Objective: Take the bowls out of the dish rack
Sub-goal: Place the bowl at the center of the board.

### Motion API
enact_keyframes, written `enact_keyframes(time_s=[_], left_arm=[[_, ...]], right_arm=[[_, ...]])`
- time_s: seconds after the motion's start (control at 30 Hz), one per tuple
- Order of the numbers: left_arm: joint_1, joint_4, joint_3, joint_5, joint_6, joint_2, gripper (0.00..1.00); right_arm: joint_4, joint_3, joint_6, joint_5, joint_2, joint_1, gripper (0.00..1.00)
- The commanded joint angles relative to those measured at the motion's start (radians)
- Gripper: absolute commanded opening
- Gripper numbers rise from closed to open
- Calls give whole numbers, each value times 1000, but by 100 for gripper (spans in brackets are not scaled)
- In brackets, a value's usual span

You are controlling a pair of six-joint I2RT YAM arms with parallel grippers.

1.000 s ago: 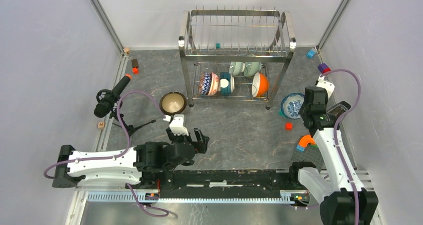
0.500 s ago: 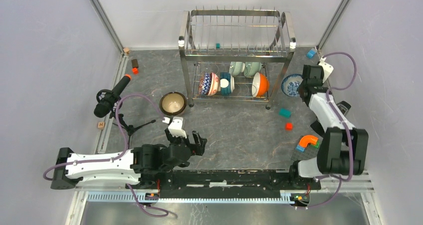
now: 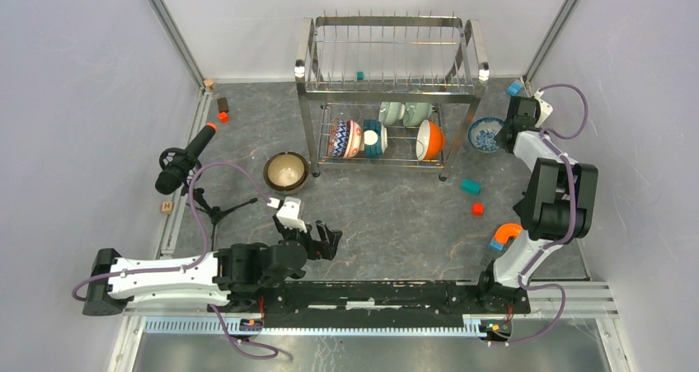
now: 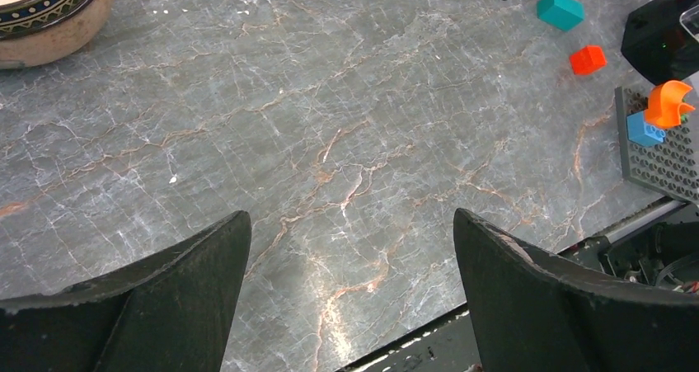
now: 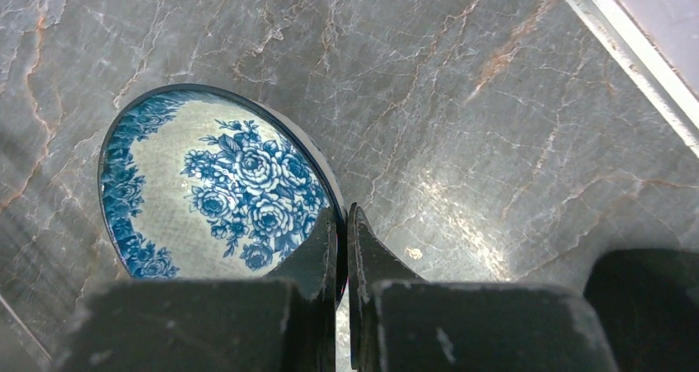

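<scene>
The steel dish rack (image 3: 387, 34) stands at the back middle. Its lower tier holds several bowls on edge: a red-orange patterned one (image 3: 344, 138), a teal one (image 3: 375, 138), two pale green (image 3: 392, 112) (image 3: 417, 112), and an orange one (image 3: 429, 139). The dark brown bowl (image 3: 285, 171) sits on the table left of the rack; it also shows in the left wrist view (image 4: 49, 13). My right gripper (image 5: 341, 223) is shut on the rim of the blue-and-white bowl (image 5: 214, 186), right of the rack (image 3: 485, 133). My left gripper (image 4: 350, 228) is open and empty above bare table.
A microphone on a stand (image 3: 185, 159) is at the left. A teal block (image 3: 471, 186) and a red block (image 3: 476, 209) lie right of centre. An orange arch on a blue block (image 3: 504, 235) sits on a grey plate. Small blocks lie by the walls.
My right gripper has carried the blue-and-white bowl from the table's right side back toward the far right corner beside the rack. The left arm has stayed almost still.
</scene>
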Motion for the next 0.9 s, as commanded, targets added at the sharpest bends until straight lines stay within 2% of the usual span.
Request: enact_keyframes(time_s=[0.0,0.3,0.33,0.63,0.73,0.87], left_arm=[[-2,68,2,-53,53,27,98],[-3,23,31,-51,27,74,97],[-2,18,31,-51,23,76,97],[-3,-36,54,-60,8,88,97],[-3,-56,71,-64,6,89,98],[-2,-66,92,-73,5,89,98]], right_arm=[[67,90,36,-70,31,-14,0],[48,90,39,-122,90,-34,0],[46,90,31,-125,94,-36,2],[19,79,-29,-144,60,-43,57],[20,58,-35,-146,1,-42,68],[2,25,-23,-156,-97,-43,75]])
